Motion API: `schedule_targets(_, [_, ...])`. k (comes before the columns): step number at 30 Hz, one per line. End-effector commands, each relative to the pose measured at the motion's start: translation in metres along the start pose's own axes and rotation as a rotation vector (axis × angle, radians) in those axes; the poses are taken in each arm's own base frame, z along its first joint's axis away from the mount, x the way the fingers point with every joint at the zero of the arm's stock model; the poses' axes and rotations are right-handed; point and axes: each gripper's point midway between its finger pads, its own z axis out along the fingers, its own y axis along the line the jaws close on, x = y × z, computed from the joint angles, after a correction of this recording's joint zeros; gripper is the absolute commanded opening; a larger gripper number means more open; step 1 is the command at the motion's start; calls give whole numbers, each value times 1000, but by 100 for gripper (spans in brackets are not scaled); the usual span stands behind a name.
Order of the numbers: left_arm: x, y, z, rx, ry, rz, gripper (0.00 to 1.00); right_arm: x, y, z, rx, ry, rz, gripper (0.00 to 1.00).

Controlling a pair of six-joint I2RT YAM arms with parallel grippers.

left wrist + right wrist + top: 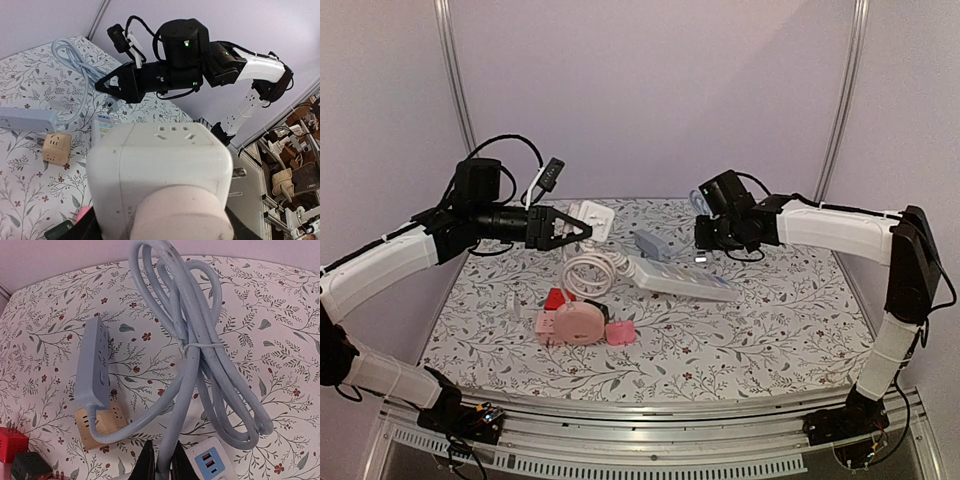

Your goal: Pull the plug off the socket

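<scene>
Plug held up by the right gripper, well apart from the white socket cube in the left gripper.
The plug looks already free. It hangs under the right fingers, which are pinched shut on it, to the right of the cube that the left fingers clamp. The gap between them runs across the table. The cube is hard glossy plastic with rounded edges, slots on top and metal prongs at one side. A smooth pale cord trails to a tied coil by a long power strip.

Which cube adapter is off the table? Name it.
The white cube adapter, held up by the left hand; the beige cube and red cube sit on the table.
</scene>
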Motion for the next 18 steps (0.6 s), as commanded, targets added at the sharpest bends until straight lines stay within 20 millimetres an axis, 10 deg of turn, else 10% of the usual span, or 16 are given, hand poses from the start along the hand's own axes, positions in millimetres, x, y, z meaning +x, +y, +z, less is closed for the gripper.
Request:
schedule_targets(1, [-36,-33,-9,77,-93,124,5,16,-14,20,20,49,-86,0])
schedule_targets(18, [-36,-12,-6,12,-101,79,5,56,-62,74,115,179,-52,19])
